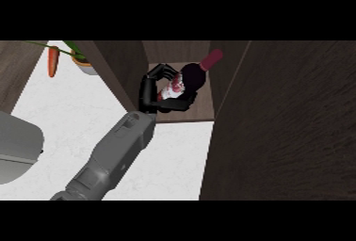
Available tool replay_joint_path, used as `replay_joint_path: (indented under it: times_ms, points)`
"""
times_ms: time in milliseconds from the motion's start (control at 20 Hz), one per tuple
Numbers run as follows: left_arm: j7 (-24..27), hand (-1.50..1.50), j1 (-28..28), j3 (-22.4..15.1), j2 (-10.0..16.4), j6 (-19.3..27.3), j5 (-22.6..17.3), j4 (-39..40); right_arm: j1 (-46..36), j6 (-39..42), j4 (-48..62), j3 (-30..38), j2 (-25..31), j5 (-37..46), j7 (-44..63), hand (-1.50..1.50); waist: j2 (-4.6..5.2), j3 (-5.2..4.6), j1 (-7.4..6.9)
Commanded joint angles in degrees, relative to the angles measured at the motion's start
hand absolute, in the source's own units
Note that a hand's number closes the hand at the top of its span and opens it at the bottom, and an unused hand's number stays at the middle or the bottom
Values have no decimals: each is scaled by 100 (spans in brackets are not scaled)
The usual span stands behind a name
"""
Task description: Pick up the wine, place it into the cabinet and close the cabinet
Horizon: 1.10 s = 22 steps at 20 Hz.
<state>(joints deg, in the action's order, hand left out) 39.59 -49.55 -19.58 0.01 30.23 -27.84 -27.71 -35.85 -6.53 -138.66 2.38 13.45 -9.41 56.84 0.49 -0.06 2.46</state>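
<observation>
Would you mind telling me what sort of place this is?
Most likely a kitchen: a pale counter, an open dark wooden cabinet where the left hand holds a wine bottle, and a carrot by a potted plant.

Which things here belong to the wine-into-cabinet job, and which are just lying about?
Job: wine bottle, cabinet, robot hand curled round the bottle.
Lying about: carrot, plant pot, grey object at the left edge.
</observation>
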Motion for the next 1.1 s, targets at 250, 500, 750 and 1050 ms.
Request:
replay_joint_path:
  times_ms: [250,500,750,1050]
  points:
    - [378,150,-602,682,-1,-581,-481,1074,204,150,-235,278,17,-468,-66,-150,26,3,-2]
    - [383,150,-762,669,0,-531,-639,1309,736,293,-410,80,-174,-398,-364,-150,37,6,69]
    - [361,150,-1237,805,134,-341,-428,1834,435,251,-392,145,-97,-477,-163,-150,45,4,85]
    - [374,150,-1447,684,3,338,-166,2319,180,115,-419,-61,-135,-348,5,-150,79,0,215]
